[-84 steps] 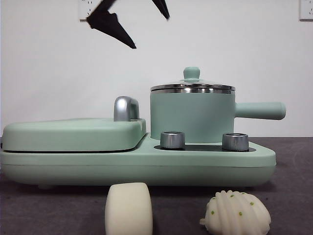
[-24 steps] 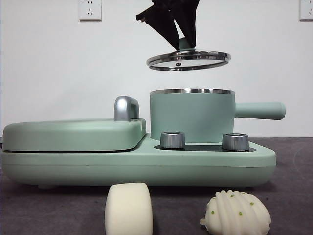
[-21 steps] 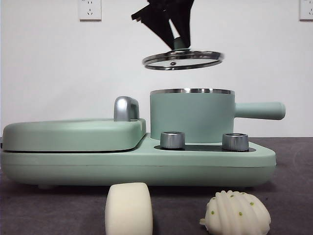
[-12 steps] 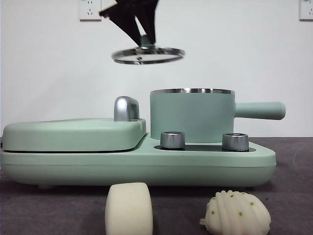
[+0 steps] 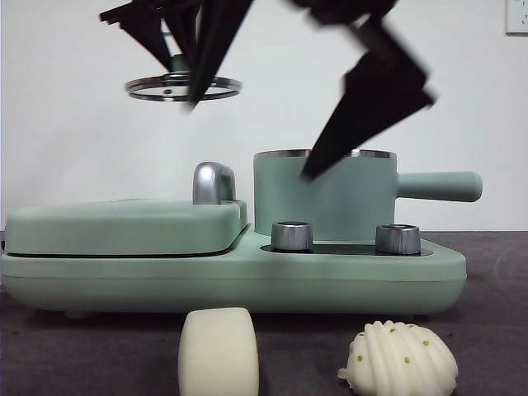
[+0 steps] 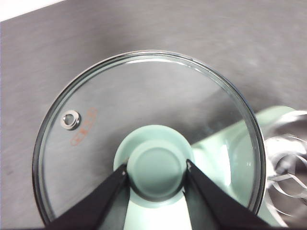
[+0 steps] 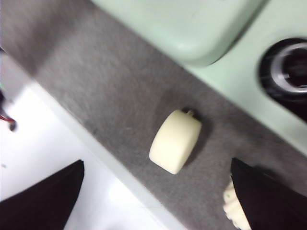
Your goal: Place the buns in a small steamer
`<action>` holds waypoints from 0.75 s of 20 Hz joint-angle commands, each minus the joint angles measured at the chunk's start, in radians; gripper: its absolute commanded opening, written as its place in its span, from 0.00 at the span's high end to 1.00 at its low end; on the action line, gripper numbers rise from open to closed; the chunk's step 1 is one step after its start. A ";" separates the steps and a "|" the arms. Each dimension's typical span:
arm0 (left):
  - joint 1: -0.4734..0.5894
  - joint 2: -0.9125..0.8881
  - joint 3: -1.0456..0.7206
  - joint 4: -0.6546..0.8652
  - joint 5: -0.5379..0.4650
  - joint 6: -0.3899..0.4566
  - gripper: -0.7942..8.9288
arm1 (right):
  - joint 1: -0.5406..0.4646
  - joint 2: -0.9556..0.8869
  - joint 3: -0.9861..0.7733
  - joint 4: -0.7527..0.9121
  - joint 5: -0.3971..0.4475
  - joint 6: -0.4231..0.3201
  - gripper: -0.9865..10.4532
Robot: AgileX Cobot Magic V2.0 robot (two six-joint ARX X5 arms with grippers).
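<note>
The mint-green small steamer [image 5: 326, 196] stands open on the cooker base, its side handle pointing right. My left gripper [image 5: 186, 78] is shut on the green knob [image 6: 156, 168] of the glass lid [image 5: 183, 87] and holds it high above the flat griddle. My right gripper [image 5: 363, 107] hangs open and empty in front of the steamer's rim. The plain cream bun [image 5: 219, 353] and the ridged bun with green dots [image 5: 402, 359] lie on the grey table in front of the cooker. In the right wrist view the plain bun [image 7: 175, 141] lies between the wide-open jaws, and the ridged bun [image 7: 235, 207] peeks out beside one jaw.
The flat green griddle section [image 5: 124, 224] with its chrome handle [image 5: 213, 183] fills the cooker's left half. Two steel knobs [image 5: 291, 235] [image 5: 397, 238] sit in front of the steamer. The table's near edge [image 7: 91, 143] runs close to the plain bun.
My left gripper has carried the lid up off the steamer and further left, over the griddle. My right gripper has come into the front view from the top right.
</note>
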 commanded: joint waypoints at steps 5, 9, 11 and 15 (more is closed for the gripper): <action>0.069 -0.004 0.043 -0.028 0.014 -0.019 0.80 | 0.102 0.228 0.029 0.003 0.083 0.011 0.49; 0.083 -0.004 0.043 -0.028 0.014 -0.018 0.80 | 0.112 0.308 0.029 0.024 0.084 -0.005 0.53; 0.083 -0.004 0.043 -0.028 0.013 -0.018 0.80 | 0.116 0.336 0.028 0.037 0.088 -0.024 0.61; 0.083 -0.004 0.043 -0.028 0.013 -0.018 0.80 | 0.117 0.343 0.029 0.067 0.090 -0.027 0.80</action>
